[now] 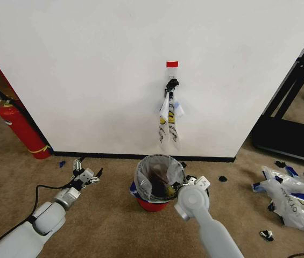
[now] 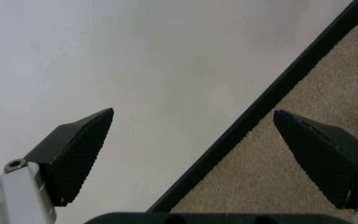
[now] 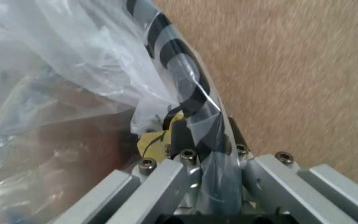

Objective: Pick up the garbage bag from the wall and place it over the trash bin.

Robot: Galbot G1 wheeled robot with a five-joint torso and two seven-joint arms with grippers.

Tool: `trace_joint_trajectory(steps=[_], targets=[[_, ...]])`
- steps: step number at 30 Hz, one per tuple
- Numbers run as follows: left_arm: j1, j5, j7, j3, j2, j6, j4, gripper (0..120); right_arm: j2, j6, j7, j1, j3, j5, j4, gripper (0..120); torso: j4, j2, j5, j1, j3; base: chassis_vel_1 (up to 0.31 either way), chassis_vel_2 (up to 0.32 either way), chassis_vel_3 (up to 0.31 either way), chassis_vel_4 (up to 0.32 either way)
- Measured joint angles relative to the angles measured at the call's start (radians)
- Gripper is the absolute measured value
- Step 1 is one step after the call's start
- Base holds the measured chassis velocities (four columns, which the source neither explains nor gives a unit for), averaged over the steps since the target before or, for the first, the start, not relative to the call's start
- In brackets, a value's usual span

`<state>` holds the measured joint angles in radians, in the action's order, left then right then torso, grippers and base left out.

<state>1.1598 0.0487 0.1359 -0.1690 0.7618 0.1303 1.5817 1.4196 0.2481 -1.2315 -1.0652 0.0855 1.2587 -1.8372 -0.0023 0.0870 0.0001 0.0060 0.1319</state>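
**Bag on the bin, one more on the hook**

The trash bin sits on the carpet by the wall, with clear plastic over its rim. The right gripper pinches that plastic at the rim. The left gripper is wide open, holding nothing. A garbage bag hangs on the hook. I think the fitting step is nearly done. Next, the right gripper must let go gently.

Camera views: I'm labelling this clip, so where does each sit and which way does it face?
Head: on the robot's head, looking forward and down at wall, hanging bag and bin; left gripper and right gripper show.
Left wrist: on the left arm, facing baseboard and carpet; its open fingers show.
Right wrist: on the right arm, facing the bin's rim; its gripper shows.
Shared: head and right wrist both show the bin.
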Motion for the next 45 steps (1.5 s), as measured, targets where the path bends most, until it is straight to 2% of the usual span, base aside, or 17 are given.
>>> trace_joint_trajectory(steps=[9,13,17,18,23,24,26,29,31,32,33,35,37,38,41,43,45], targets=[[-0.009,0.002,0.0,0.013,0.009,0.0,-0.011,100,-0.015,0.01,0.013,0.021,-0.012,-0.025,0.02,1,0.0,0.0,-0.0002,0.0,0.0,0.0,0.0,0.0,0.0],[-0.005,0.002,0.0,0.012,0.009,0.0,-0.01,100,-0.015,0.014,0.015,0.012,-0.017,-0.03,-0.001,13,0.0001,0.0,-0.0003,0.0,0.0,0.0,0.0,0.0,0.0],[0.002,0.001,0.0,0.004,0.006,0.001,-0.002,100,-0.045,0.027,0.003,-0.023,-0.028,-0.031,-0.077,32,0.0002,0.0,-0.0001,0.0,0.0,0.0,0.0,0.0,0.0],[0.002,0.001,0.0,0.004,0.006,0.001,-0.002,100,-0.045,0.027,0.003,-0.023,-0.028,-0.031,-0.077,32,0.0002,0.0,-0.0001,0.0,0.0,0.0,0.0,0.0,0.0],[0.011,-0.02,0.006,-0.014,0.001,0.007,0.021,100,-0.184,0.036,0.046,-0.142,-0.047,-0.08,-0.286,53,0.0,0.0,0.0,0.0,0.0,0.0,0.0,0.0,0.0],[0.011,-0.02,0.006,-0.014,0.001,0.007,0.021,100,-0.184,0.036,0.046,-0.142,-0.047,-0.08,-0.286,53,0.0,0.0,0.0,0.0,0.0,0.0,0.0,0.0,0.0],[0.01,-0.057,0.014,-0.025,0.01,0.018,0.038,100,-0.25,-0.003,0.162,-0.198,-0.027,-0.164,-0.358,62,-0.0001,0.0,-0.0001,0.0,0.0,0.0,0.0,0.0,0.0],[0.007,-0.145,0.023,-0.047,0.048,0.034,0.086,100,-0.311,-0.119,0.362,-0.239,0.008,-0.383,-0.362,73,-0.0001,0.0,0.0,0.0,0.0,0.0,0.0,0.0,0.0],[0.019,-0.249,0.024,-0.082,0.101,0.043,0.167,100,-0.334,-0.298,0.567,-0.259,0.06,-0.602,-0.294,82,-0.0001,0.0,0.0001,0.0,0.0,0.0,0.0,0.0,0.0],[0.019,-0.249,0.024,-0.082,0.101,0.043,0.167,100,-0.334,-0.298,0.567,-0.259,0.06,-0.602,-0.294,82,-0.0001,0.0,0.0001,0.0,0.0,0.0,0.0,0.0,0.0],[0.029,-0.279,0.02,-0.102,0.127,0.044,0.199,100,-0.335,-0.36,0.64,-0.269,0.082,-0.668,-0.271,87,-0.0002,0.0,0.0005,0.0,0.0,0.0,0.0,0.0,0.0],[0.063,-0.342,-0.009,-0.159,0.213,0.053,0.286,100,-0.331,-0.524,0.771,-0.292,0.134,-0.819,-0.217,94,0.0,0.0,0.0003,0.0,0.0,0.0,0.0,0.0,0.0],[0.093,-0.376,-0.039,-0.205,0.286,0.08,0.342,100,-0.321,-0.618,0.877,-0.322,0.177,-0.919,-0.191,98,-0.0001,0.0,0.0,0.0,0.0,0.0,0.0,0.0,0.0],[0.12,-0.384,-0.069,-0.241,0.347,0.098,0.382,100,-0.313,-0.655,0.942,-0.35,0.204,-0.973,-0.187,100,0.0001,0.0,0.001,0.0,0.0,0.0,0.0,0.0,0.0],[0.166,-0.389,-0.106,-0.287,0.425,0.121,0.438,100,-0.288,-0.671,0.991,-0.406,0.242,-1.056,-0.196,100,0.0001,0.0,-0.0002,0.0,0.0,0.0,0.0,0.0,0.0],[0.195,-0.389,-0.12,-0.307,0.46,0.128,0.468,100,-0.263,-0.666,0.993,-0.446,0.264,-1.12,-0.21,100,0.0002,0.0,0.0007,0.0,0.0,0.0,0.0,0.0,0.0],[0.243,-0.388,-0.132,-0.329,0.501,0.135,0.507,100,-0.213,-0.647,0.991,-0.514,0.301,-1.205,-0.245,100,0.0002,0.0,-0.0001,0.0,0.0,0.0,0.0,0.0,0.0]])
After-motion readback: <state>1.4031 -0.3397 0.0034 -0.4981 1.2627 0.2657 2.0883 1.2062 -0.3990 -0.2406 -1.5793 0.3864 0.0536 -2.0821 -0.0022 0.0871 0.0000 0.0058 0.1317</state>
